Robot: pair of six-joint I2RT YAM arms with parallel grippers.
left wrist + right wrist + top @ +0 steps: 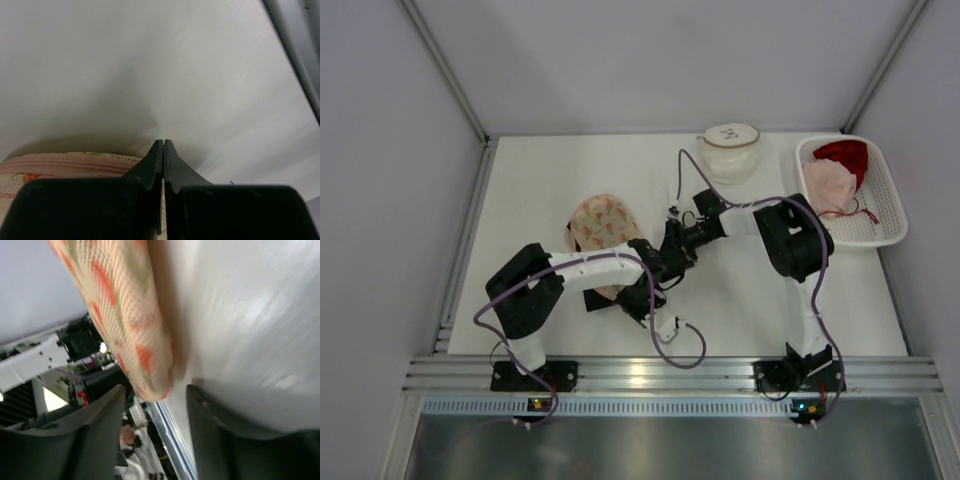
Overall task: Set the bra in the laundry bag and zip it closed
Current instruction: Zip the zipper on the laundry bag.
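The laundry bag (598, 222) is a cream mesh pouch with red and green prints, lying at the table's middle left. Its pink zipper band (65, 164) shows low on the left in the left wrist view. My left gripper (625, 310) (163, 143) sits at the bag's right edge, fingertips pressed together with nothing seen between them. My right gripper (670, 243) (155, 400) is open just beside it, and the bag's rounded end (125, 315) hangs right in front of its fingers without touching them. A bit of the black bra shows at the bag's left edge.
A white basket (885, 215) at the back right holds a red garment (845, 155) and a pink one (830, 185). A round white mesh bag (730, 148) stands at the back centre. The two wrists are crowded close together, with cables looping around them.
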